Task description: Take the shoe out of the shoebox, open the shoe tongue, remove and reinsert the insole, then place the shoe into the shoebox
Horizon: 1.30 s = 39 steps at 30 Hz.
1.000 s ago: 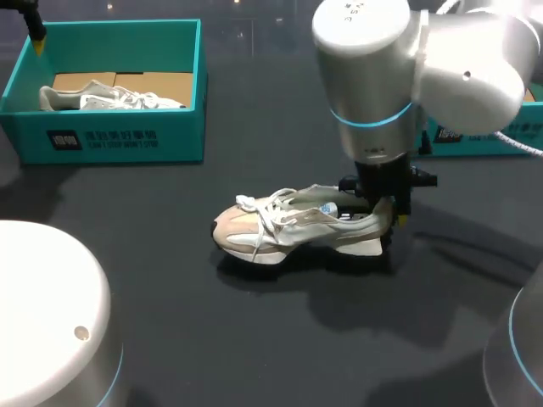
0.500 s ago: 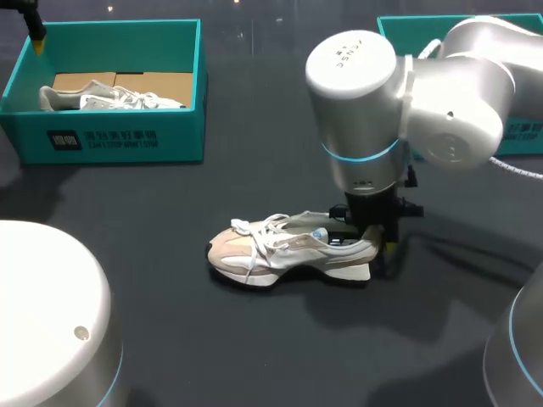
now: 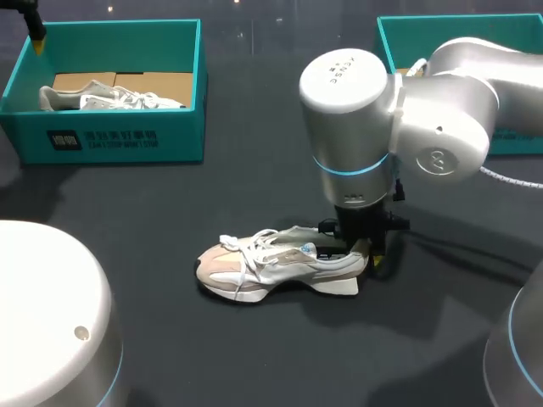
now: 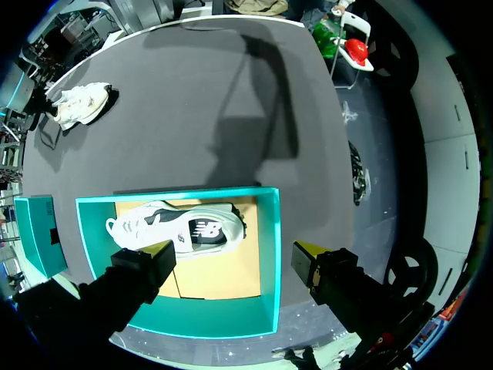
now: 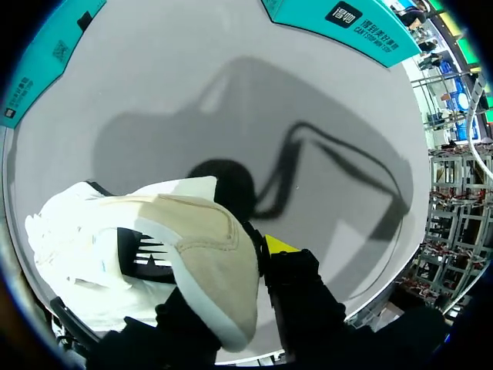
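One step done: shoe (image 3: 276,267) is out, lying on the desk (image 3: 212,356). Right tool (image 3: 363,253) looks clamped on its heel; left tool (image 4: 231,253) wide open, empty, above a shoebox (image 4: 269,254). Insole work and reboxing pending.

We see dark print and a dark square logo on the near wall of the far-left shoebox (image 3: 110,140), all too small for us to read. The right arm's joint cap (image 3: 344,75) carries faint grey lettering. The boxed shoe (image 4: 177,229) shows a side logo. The table shoe (image 3: 271,267) has a blue label inside, unreadable.
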### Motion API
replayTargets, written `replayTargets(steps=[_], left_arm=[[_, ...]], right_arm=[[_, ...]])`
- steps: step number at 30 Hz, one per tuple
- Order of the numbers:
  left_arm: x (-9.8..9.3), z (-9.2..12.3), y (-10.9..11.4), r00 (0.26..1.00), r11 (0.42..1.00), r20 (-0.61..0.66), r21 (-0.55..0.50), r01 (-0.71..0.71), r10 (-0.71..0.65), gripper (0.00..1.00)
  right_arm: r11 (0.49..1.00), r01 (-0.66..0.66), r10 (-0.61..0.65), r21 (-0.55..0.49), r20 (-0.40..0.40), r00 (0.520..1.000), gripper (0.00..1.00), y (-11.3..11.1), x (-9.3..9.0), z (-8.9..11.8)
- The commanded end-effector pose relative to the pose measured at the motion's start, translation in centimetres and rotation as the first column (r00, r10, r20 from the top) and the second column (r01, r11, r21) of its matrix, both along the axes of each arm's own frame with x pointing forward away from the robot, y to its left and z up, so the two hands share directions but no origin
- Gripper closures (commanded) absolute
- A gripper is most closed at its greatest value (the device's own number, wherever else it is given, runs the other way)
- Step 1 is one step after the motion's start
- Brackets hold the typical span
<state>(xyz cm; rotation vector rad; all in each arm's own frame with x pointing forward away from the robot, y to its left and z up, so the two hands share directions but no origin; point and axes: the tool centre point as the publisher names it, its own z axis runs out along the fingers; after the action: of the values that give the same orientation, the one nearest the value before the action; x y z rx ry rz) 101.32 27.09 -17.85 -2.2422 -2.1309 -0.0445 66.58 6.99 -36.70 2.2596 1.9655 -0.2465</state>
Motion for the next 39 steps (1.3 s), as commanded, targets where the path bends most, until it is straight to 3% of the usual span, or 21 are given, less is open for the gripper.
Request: replayTargets(steps=[1, 2, 3, 4, 11, 13, 15, 16, 23, 28, 30, 34, 39], left_arm=[[0.0, 0.0, 0.0, 1.000, 1.000, 0.001, 0.001, 0.001, -0.001, 0.00], [0.0, 0.0, 0.0, 1.000, 1.000, 0.001, 0.001, 0.001, -0.001, 0.00], [0.0, 0.0, 0.0, 1.000, 1.000, 0.001, 0.001, 0.001, -0.001, 0.00], [0.0, 0.0, 0.0, 1.000, 1.000, 0.001, 0.001, 0.001, -0.001, 0.00], [0.0, 0.0, 0.0, 1.000, 1.000, 0.001, 0.001, 0.001, -0.001, 0.00], [0.0, 0.0, 0.0, 1.000, 1.000, 0.001, 0.001, 0.001, -0.001, 0.00], [0.0, 0.0, 0.0, 1.000, 1.000, 0.001, 0.001, 0.001, -0.001, 0.00], [0.0, 0.0, 0.0, 1.000, 1.000, 0.001, 0.001, 0.001, -0.001, 0.00], [0.0, 0.0, 0.0, 1.000, 1.000, 0.001, 0.001, 0.001, -0.001, 0.00], [0.0, 0.0, 0.0, 1.000, 1.000, 0.001, 0.001, 0.001, -0.001, 0.00], [0.0, 0.0, 0.0, 1.000, 1.000, 0.001, 0.001, 0.001, -0.001, 0.00], [0.0, 0.0, 0.0, 1.000, 1.000, 0.001, 0.001, 0.001, -0.001, 0.00], [0.0, 0.0, 0.0, 1.000, 1.000, 0.001, 0.001, 0.001, -0.001, 0.00]], right_arm=[[1.000, -0.003, 0.003, -0.007, -0.014, 1.000, 1.00, 1.0, 0.1, -0.7], [1.000, -0.004, 0.004, -0.006, -0.015, 1.000, 0.96, 1.1, 0.1, -0.7], [1.000, -0.006, 0.006, -0.005, -0.016, 1.000, 0.80, 1.1, 0.1, -0.7], [1.000, -0.008, 0.008, -0.004, -0.017, 1.000, 0.73, 1.2, 0.1, -0.7], [1.000, -0.014, 0.014, 0.000, -0.022, 1.000, 0.60, 1.3, 0.4, -0.6], [1.000, -0.011, 0.011, 0.002, -0.024, 1.000, 0.47, 1.3, 0.6, -0.2], [1.000, -0.004, 0.004, 0.018, -0.018, 1.000, 0.10, 1.3, 0.8, 0.5], [1.000, -0.003, 0.003, 0.024, -0.013, 1.000, 0.00, 1.3, 0.9, 1.0], [0.996, -0.030, 0.028, 0.083, 0.025, 0.999, 0.00, 0.6, 1.8, 6.0], [0.971, -0.116, 0.107, 0.211, 0.055, 0.993, 0.00, -0.3, 2.0, 9.7], [0.954, -0.163, 0.161, 0.250, 0.027, 0.987, 0.00, -0.8, 2.1, 10.9], [0.898, -0.303, 0.302, 0.319, 0.054, 0.952, 0.00, -1.8, 2.0, 13.3], [0.813, -0.490, 0.480, 0.314, 0.117, 0.870, 0.00, -2.8, 1.8, 16.3]])
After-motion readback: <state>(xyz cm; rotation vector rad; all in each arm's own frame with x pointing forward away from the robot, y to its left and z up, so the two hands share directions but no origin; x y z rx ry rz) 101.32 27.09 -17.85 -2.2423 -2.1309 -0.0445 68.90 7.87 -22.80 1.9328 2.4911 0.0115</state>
